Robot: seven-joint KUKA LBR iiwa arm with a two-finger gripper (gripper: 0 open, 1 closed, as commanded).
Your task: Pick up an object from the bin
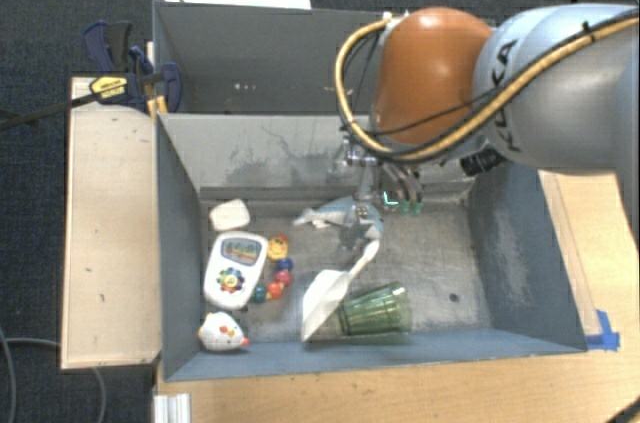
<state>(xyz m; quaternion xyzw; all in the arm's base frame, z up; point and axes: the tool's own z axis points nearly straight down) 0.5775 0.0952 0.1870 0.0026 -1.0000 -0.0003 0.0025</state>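
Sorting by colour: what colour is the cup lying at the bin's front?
The cup is see-through green, camera view.

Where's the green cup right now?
In the camera view, the green cup lies on its side by the bin's near wall, just right of the white scoop, below the tool.

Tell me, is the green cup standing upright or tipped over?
Tipped over: the green cup lies on its side on the bin floor.
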